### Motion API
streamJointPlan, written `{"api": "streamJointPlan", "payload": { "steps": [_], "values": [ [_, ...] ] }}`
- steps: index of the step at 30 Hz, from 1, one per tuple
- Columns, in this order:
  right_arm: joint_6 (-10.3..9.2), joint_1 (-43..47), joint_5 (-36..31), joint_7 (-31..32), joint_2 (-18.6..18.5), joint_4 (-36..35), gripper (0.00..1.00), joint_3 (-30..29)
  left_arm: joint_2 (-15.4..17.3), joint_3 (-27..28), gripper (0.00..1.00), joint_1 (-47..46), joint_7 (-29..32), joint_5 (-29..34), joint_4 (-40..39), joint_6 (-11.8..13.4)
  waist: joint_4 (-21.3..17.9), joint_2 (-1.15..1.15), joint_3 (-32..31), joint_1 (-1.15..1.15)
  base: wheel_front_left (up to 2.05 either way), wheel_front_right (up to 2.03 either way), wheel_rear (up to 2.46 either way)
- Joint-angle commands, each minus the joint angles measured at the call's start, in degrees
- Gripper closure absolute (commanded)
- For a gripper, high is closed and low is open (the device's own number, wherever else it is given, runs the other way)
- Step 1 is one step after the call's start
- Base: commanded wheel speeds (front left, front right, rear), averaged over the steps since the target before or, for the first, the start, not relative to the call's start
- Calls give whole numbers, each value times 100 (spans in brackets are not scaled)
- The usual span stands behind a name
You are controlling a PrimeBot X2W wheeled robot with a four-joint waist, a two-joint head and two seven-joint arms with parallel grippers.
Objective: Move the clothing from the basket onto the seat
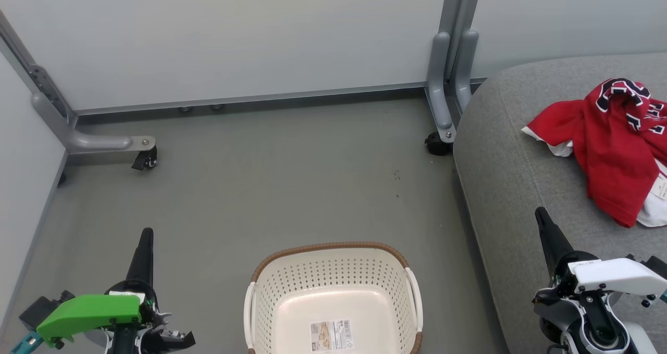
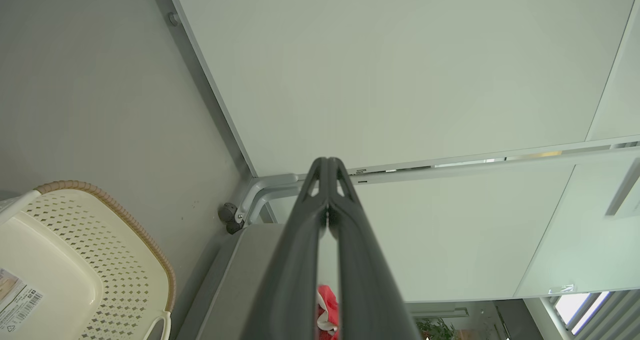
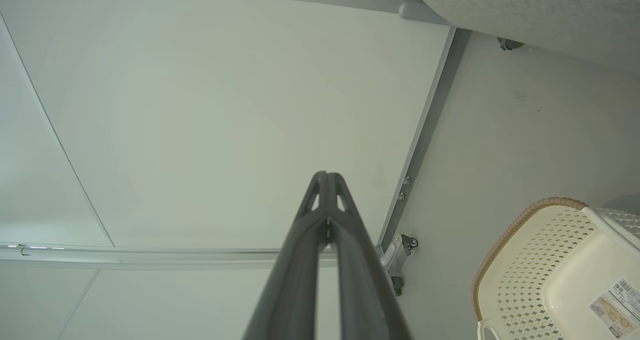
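Both claws are pressed together with nothing between their fingers, tips pointing away from the robot. The left claw (image 1: 146,239) hangs over the grey floor (image 1: 260,187); the right claw (image 1: 542,218) hangs over the near part of the seat (image 1: 500,177).

The clothing (image 1: 609,145) lies on the seat, ahead of the right claw and off to its right, well apart from it. It is 1 crumpled red heap. Its long axis runs from a lettered fold at the far end to a red-and-white hem at the end nearer the claw.

The basket (image 1: 271,270) stands on the floor between the 2 claws. Its rounded brown rim faces away from the robot. A paper label (image 1: 331,335) shows on its bare bottom.
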Motion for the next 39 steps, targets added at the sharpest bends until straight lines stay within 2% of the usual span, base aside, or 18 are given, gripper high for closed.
{"api": "streamJointPlan", "payload": {
  "steps": [1,18,39],
  "values": [
    [3,-111,117,49,-8,16,100,-38,25,53,100,-129,37,-135,-4,-47,1,0,4,0,0,0,0],
    [2,-219,716,235,78,125,100,-161,1,239,100,-289,233,-756,106,-146,14,0,57,0,0,0,0],
    [2,-211,648,265,110,126,100,-205,-49,286,100,-283,277,-667,106,-140,14,0,58,0,0,0,0]
  ]
}}
